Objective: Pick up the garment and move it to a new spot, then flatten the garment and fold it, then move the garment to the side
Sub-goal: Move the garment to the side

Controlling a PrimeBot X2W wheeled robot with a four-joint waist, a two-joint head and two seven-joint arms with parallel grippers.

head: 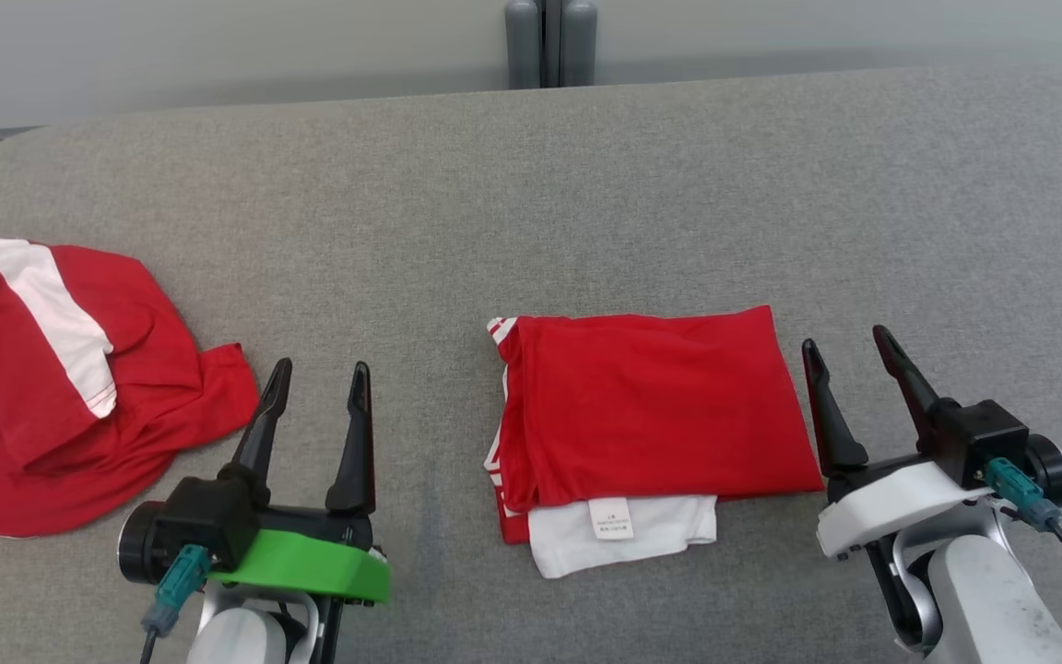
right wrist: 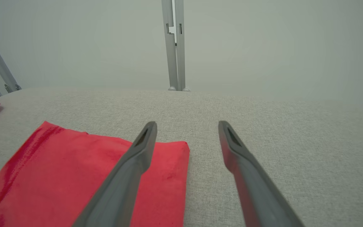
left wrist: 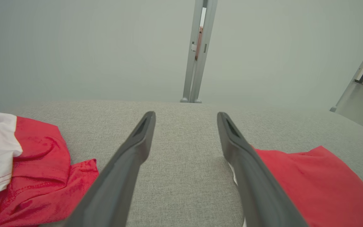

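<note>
- Garment: the folded garment (head: 655,406) lies flat as a red rectangle on the grey counter (head: 586,184), a bit right of centre. A white layer (head: 623,544) and its label (head: 610,518) poke out at the near edge.
- The fold looks finished, so my read is that only the move to the side is left for this one.
- The right claw (head: 844,339) is spread and holds nothing. It sits just beside the folded garment's right edge, and I cannot tell whether it touches.
- In the right wrist view, one finger of the right claw (right wrist: 186,126) overlaps the red corner (right wrist: 74,167) and the other is over bare fabric. That probably lines it up to nip or push that edge.
- The left claw (head: 319,369) is spread too and empty. It hangs over bare counter between the two red pieces, apart from both.
- The left wrist view shows the same: left claw (left wrist: 186,116) fingers wide, grey showing between them, folded garment (left wrist: 310,183) off to one side.
- A crumpled garment (head: 61,387), red with a white stripe, is bunched at the far-left edge, likely parked out of the work area or waiting its turn.
- Risk: dragging by one edge could open the fold, so both claws may be needed.
</note>
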